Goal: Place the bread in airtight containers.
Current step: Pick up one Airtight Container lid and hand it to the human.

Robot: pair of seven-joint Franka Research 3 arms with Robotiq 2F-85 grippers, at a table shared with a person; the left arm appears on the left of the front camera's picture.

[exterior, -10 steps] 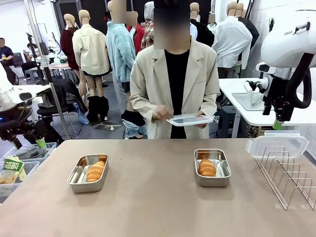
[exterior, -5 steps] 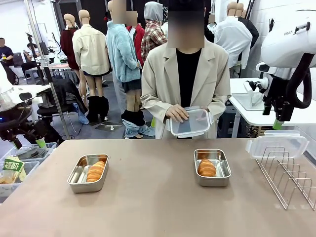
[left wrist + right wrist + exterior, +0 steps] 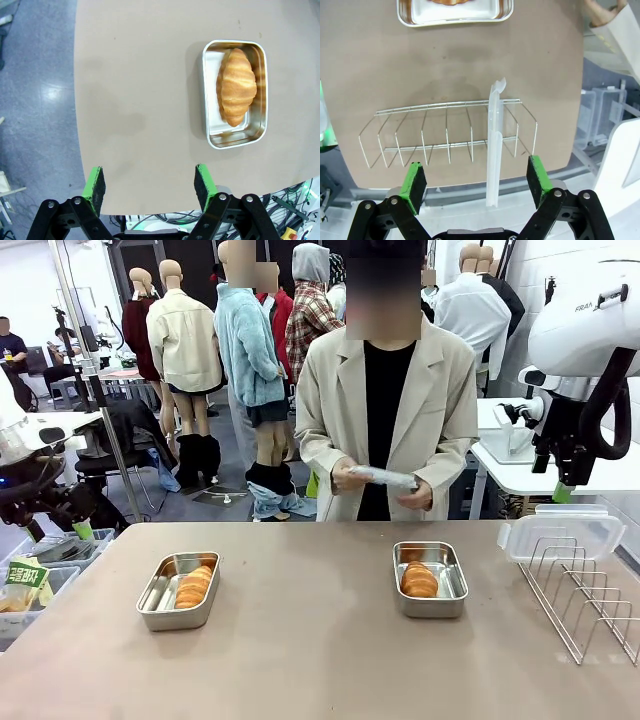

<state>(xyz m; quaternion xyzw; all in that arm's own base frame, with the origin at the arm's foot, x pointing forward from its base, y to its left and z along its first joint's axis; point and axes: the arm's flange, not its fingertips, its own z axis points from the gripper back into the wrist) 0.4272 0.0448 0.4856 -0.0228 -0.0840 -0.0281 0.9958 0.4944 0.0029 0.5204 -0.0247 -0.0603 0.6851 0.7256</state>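
Front: the person has turned the clear lid point(image 3: 385, 477) edge-on, stepping toward the right container point(image 3: 453, 582). Both boxes already hold bread point(image 3: 419, 580), so lidding comes next, I'd say. Left wrist: jaws wide, empty, near the left container point(image 3: 234, 136). Right wrist: jaws wide, empty, above the wire rack point(image 3: 445, 130).

**Both pincers open, nothing held**

Left pincer point(image 3: 149, 175) hangs with jaws spread wide and nothing between them. Right pincer point(image 3: 476, 169) likewise stands wide and empty. Right arm point(image 3: 585, 335) is raised at the right side; left arm point(image 3: 45, 498) sits low at the left.
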